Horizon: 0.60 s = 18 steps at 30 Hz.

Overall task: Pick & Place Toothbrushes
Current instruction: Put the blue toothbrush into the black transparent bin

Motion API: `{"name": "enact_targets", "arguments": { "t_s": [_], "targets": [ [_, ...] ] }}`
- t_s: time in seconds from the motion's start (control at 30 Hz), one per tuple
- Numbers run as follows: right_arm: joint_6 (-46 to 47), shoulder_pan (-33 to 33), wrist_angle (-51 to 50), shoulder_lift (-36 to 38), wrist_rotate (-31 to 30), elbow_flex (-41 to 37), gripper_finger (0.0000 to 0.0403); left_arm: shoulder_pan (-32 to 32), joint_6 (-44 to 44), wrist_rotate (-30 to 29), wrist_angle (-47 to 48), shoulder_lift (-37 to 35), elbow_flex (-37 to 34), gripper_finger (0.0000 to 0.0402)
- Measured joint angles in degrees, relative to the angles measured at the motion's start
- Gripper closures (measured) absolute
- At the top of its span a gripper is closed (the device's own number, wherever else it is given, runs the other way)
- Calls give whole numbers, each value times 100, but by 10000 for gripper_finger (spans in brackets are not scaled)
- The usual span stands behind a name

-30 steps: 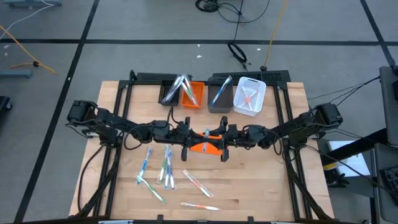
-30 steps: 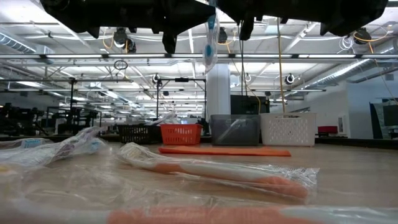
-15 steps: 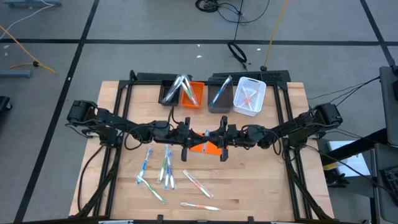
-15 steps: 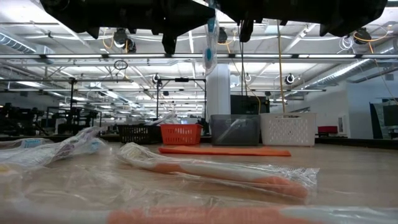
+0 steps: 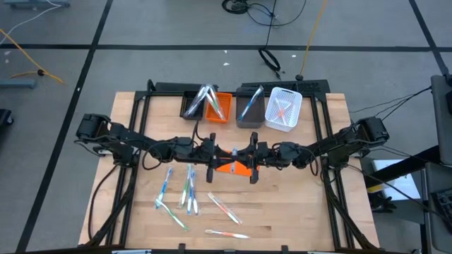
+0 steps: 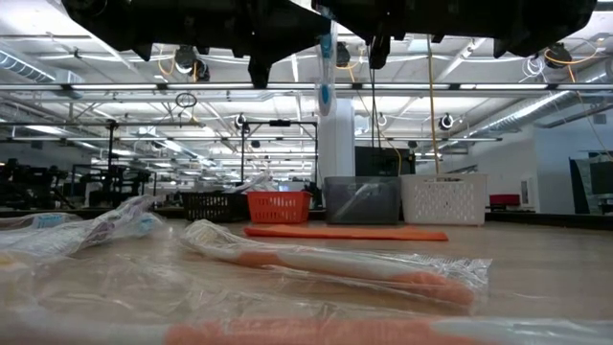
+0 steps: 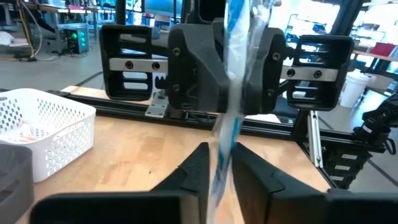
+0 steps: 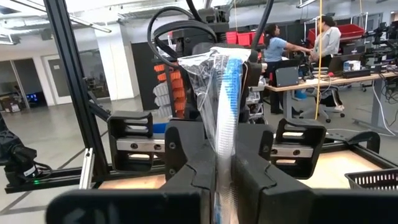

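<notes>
Mid-handover above the table (image 5: pixel 304 204): we see right gripper (image 5: pixel 245 154) fingers clamped on the wrapped blue toothbrush (image 8: pixel 225 112), left gripper (image 5: pixel 217 152) fingers narrowly flanking it; next, left releases fully.

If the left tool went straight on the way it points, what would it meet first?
Probably the wrapped blue toothbrush between its fingertips, then directly the right tool facing it; depth between them is unclear.

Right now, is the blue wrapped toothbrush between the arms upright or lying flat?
Upright. The blue wrapped toothbrush hangs vertically above the table, between the right tool and the left tool.
</notes>
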<state>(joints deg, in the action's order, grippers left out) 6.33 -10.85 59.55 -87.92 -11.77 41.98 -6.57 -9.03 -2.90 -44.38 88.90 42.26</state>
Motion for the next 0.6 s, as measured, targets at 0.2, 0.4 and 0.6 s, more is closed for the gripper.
{"name": "enact_targets", "arguments": {
  "t_s": [0.2, 0.4, 0.6],
  "targets": [
    [-117, -2, -29, 58, 2, -4, 386, 0, 15, -32, 0, 0, 0, 277],
    [-113, 31, -473, 268, -17, -9, 386, 0, -53, -26, 54, 0, 0, 220],
    [-122, 40, -793, 512, -35, -9, 386, 17, -30, -27, 86, 0, 0, 179]
  ]
}}
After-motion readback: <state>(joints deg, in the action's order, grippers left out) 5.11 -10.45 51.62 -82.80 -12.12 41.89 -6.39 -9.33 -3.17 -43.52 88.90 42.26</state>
